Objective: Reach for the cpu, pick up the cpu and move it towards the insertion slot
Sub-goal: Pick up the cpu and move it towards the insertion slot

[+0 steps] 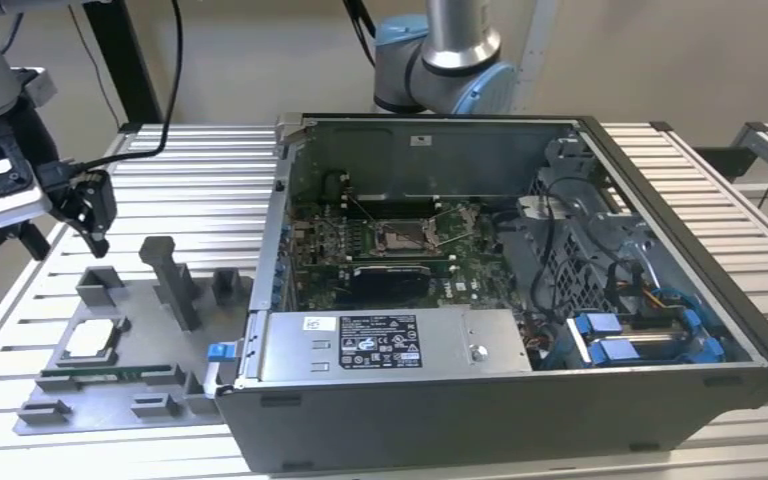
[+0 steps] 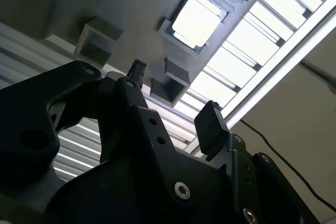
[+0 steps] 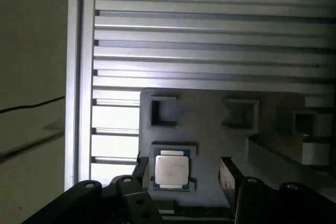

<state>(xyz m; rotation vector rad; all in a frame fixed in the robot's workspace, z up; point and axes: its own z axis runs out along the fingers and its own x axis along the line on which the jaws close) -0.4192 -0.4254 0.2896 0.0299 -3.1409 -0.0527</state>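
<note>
Hovers with gripper [image 1: 91, 225] spread wide and empty over grey tray [image 1: 107, 405] on bench [image 1: 197, 170]; leaves cpu [image 1: 91, 340] flat in its recess there, well apart from insertion slot [image 1: 402, 237] inside open case [image 1: 491, 420].

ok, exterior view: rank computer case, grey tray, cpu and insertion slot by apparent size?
1. computer case
2. grey tray
3. cpu and insertion slot: these look about alike. The slot seems to sit farther from the camera, so I won't rank one over the other.
</note>
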